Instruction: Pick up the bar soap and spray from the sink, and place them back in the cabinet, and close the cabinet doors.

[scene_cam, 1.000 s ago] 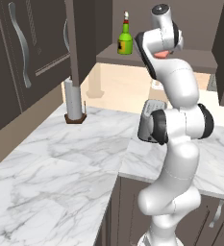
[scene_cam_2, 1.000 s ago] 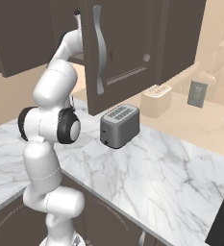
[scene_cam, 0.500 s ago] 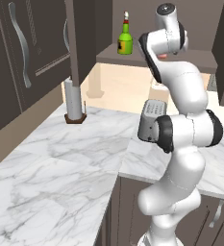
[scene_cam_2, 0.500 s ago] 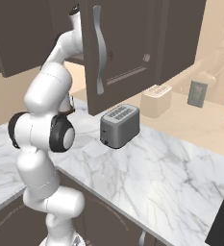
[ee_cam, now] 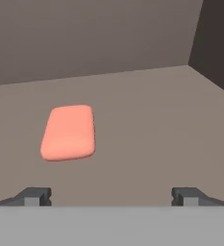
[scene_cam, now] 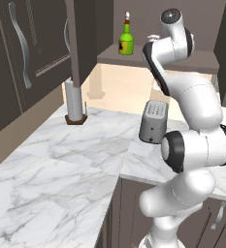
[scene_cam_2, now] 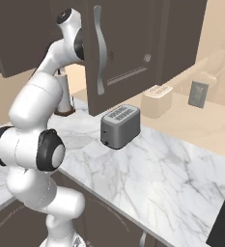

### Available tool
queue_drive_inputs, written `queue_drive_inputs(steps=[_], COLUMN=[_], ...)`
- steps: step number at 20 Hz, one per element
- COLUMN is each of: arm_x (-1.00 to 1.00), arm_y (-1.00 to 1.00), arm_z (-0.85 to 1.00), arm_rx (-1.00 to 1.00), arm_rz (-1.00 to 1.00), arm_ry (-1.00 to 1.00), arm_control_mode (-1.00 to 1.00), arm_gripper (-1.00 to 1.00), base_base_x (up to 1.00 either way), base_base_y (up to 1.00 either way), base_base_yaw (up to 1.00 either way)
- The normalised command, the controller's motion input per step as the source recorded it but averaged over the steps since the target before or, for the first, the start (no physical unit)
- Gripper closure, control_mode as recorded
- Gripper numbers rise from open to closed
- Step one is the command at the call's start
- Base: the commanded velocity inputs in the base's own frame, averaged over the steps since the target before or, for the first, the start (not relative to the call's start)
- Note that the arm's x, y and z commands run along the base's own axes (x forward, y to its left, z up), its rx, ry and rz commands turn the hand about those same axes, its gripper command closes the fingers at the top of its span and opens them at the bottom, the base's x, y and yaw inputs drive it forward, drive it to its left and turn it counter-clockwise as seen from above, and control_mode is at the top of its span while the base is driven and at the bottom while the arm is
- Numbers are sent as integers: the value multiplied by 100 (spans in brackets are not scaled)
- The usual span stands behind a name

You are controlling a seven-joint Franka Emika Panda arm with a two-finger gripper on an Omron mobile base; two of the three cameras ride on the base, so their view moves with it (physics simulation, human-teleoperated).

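The salmon-pink bar soap (ee_cam: 68, 132) lies flat on the brown shelf of the cabinet (ee_cam: 147, 125). It is ahead and to the left of my gripper (ee_cam: 111, 196), which is open and holds nothing. The green spray (scene_cam: 126, 41) stands upright on the same shelf (scene_cam: 182, 60), to the left of my raised hand. Both cabinet doors are open: one shows edge-on (scene_cam: 83, 38), the other (scene_cam_2: 126, 53) shows its curved silver handle (scene_cam_2: 100, 48). The sink is out of view.
A grey toaster (scene_cam: 153, 121) (scene_cam_2: 119, 126) stands on the marble counter (scene_cam: 61, 164) below the cabinet. A paper towel holder (scene_cam: 75, 101) is at the back left. The toaster's reflection in the backsplash and a wall outlet (scene_cam_2: 198, 94) sit further right.
The arm's elbow and lower joints have swung sideways and down, while the hand stays up at the shelf. The gripper stays open.
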Motion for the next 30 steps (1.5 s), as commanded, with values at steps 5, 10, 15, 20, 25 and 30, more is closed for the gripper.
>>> queue_drive_inputs(steps=[5, 10, 15, 20, 25, 30], arm_x=[-42, -36, -41, -49, -49, -44], arm_y=[25, 21, 15, 14, 15, 9], arm_z=[0, 6, 16, 10, 7, 9], arm_rx=[-7, -4, -1, 0, 0, 0], arm_rz=[0, 0, 0, 0, 0, 0], arm_ry=[-12, -6, -1, 0, -1, -4], arm_control_mode=[-100, -100, -100, -100, -100, -100], arm_gripper=[-100, -100, -100, -100, -100, -100], base_base_x=[0, 0, 0, 0, 0, 0], base_base_y=[0, 0, 0, 0, 0, 0], base_base_yaw=[0, 0, 0, 0, 0, 0])
